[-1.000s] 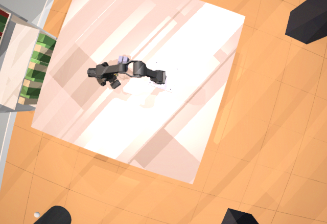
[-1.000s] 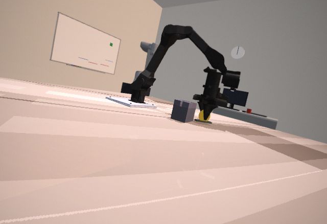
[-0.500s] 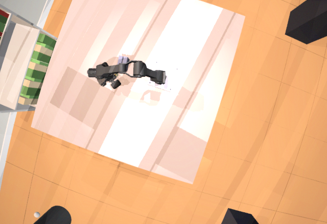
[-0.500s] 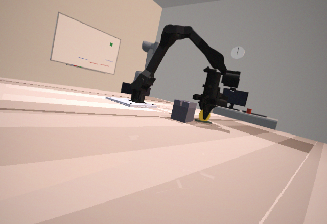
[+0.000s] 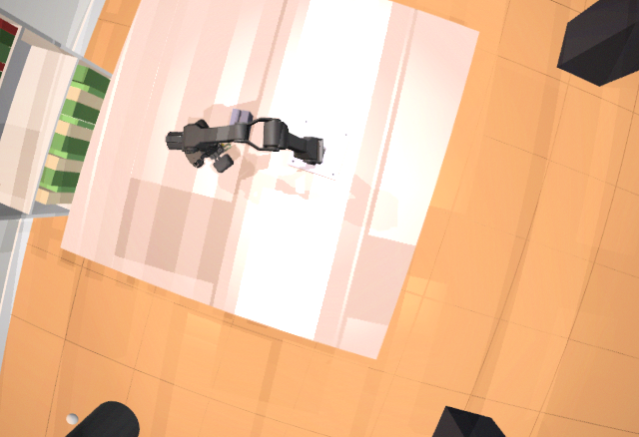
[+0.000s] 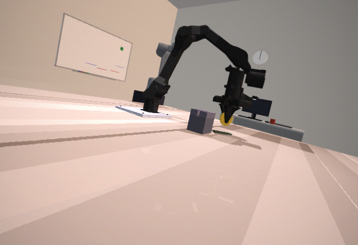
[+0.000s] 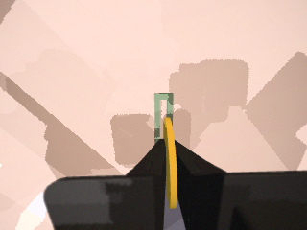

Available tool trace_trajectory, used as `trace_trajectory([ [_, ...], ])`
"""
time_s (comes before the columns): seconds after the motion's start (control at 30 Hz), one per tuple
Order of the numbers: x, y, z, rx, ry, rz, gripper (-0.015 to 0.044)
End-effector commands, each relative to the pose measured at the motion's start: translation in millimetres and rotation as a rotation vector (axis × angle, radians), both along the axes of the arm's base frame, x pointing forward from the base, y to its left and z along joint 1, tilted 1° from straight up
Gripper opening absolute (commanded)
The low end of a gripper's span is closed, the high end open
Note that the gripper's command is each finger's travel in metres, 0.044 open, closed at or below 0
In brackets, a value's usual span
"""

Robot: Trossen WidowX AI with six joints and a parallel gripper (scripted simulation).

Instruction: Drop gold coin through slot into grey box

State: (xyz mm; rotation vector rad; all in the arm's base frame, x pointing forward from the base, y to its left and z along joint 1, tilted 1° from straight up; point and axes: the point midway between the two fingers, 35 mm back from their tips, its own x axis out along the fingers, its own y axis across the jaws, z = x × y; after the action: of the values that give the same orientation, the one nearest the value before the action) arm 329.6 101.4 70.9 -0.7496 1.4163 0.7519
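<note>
Pale pink light and brown shadow bands cross the surface (image 5: 170,225) (image 6: 139,184) (image 7: 58,24) under my arm. My gripper (image 6: 227,121) (image 7: 166,144) is nearly closed, its 2 fingers pinching the gold coin (image 6: 222,119) (image 7: 171,163), which I hold on edge, above the green holder (image 6: 222,132) (image 7: 157,115) and apart from it. That upright grip makes sense: a thin edge pointing down suits a narrow slot, and pinching the flat faces leaves the lower rim free to enter first. The holder's long opening probably served to keep the coin standing for this grasp.

The grey box (image 6: 199,122) (image 5: 241,116) stands just beside the holder, lid on, the coin still outside it. I judge the pick done and the insertion ahead. Before moving sideways, I should rise until the coin's rim passes the box's top edge; I see open room above the lid. Then I must match coin to slot, since a small twist could catch its lip.
</note>
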Motion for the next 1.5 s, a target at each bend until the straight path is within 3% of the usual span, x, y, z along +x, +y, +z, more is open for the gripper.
trace_trajectory([
  [0.0, 2.4, 0.3, 13.8, 0.003, -0.012, -0.007, 0.0],
  [0.73, -2.9, -3.3, 61.2, -0.004, 0.001, -0.018, 0.0],
  [1.47, -2.3, -5.6, 62.4, -0.016, -0.005, 0.703, 0.0],
])
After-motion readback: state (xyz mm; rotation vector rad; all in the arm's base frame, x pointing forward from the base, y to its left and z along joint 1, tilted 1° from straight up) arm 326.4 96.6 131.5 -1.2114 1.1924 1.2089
